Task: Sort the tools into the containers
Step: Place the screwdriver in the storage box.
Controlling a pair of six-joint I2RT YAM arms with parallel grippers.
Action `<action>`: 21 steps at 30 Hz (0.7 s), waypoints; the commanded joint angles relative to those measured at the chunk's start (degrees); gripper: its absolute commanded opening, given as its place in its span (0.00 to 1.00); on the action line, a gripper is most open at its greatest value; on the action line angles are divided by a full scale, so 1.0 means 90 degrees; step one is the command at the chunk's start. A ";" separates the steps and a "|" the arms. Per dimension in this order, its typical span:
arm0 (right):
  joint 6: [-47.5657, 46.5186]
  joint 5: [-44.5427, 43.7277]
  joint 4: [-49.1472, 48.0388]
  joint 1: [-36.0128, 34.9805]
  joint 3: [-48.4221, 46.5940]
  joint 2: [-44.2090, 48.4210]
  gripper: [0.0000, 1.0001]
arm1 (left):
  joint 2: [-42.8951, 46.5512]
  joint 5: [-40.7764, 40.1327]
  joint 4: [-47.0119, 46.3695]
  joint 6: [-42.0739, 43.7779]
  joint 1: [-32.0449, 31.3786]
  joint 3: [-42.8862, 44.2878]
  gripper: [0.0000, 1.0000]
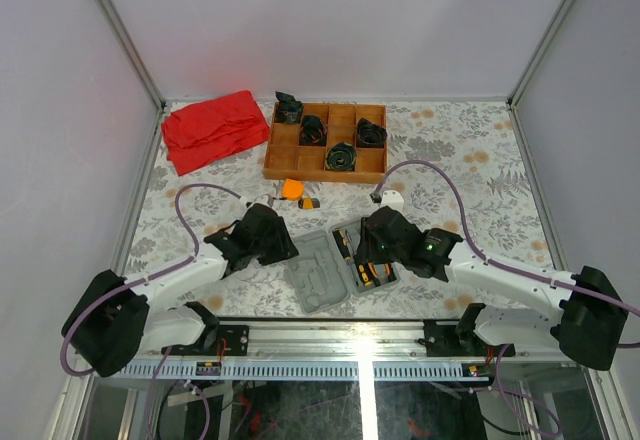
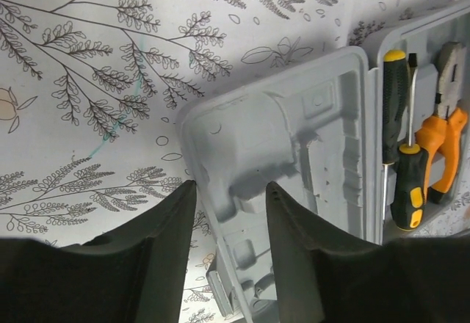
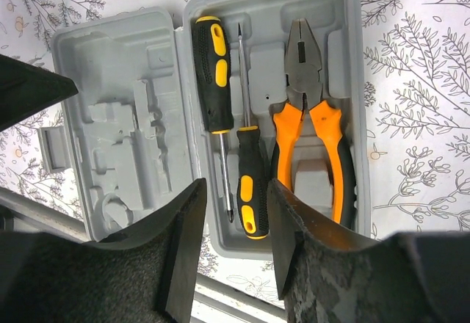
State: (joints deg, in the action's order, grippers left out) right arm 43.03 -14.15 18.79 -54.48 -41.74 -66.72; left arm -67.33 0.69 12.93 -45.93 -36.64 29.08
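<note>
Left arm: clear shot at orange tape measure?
Probably yes. The tape measure lies uncovered on the table beyond the left gripper, only a small yellow-grey piece beside it; the gripper faces the grey case, so must turn.

The top camera sits high above and behind the arm bases, looking down and forward over the whole table (image 1: 450,150), far enough to take in both arms. Each wrist camera looks steeply down from close by, past the left gripper (image 2: 230,188) or the right gripper (image 3: 236,183). All three views share the open grey tool case (image 1: 318,278): the left wrist sees mostly its empty half, the right wrist both halves.
</note>
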 commanded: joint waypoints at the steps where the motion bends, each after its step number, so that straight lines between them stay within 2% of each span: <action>1: -0.0098 -0.0281 -0.0173 -0.0001 -0.0067 0.0064 0.44 | -0.0203 0.0011 -0.0347 -0.0023 0.0029 -0.0007 0.39; 10: -0.0250 -0.0132 -0.0233 -0.0001 -0.0086 -0.0119 0.39 | -0.0508 -0.0327 -0.0219 -0.0130 0.0024 -0.0005 0.26; 17: -0.0648 0.0380 0.0015 -0.0001 -0.0394 -0.0773 0.30 | -0.0725 -0.0364 -0.0274 -0.0198 0.0027 0.0016 0.10; 21: -0.0686 0.0553 0.0095 -0.0006 -0.0473 -0.1111 0.29 | -0.0732 -0.0381 -0.0260 -0.0243 0.0028 0.0026 0.06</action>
State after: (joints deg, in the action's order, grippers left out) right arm 38.65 -11.27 19.00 -54.48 -43.00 -74.94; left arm -73.01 -1.37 12.05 -47.46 -36.60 29.10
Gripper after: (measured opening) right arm 0.296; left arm 0.097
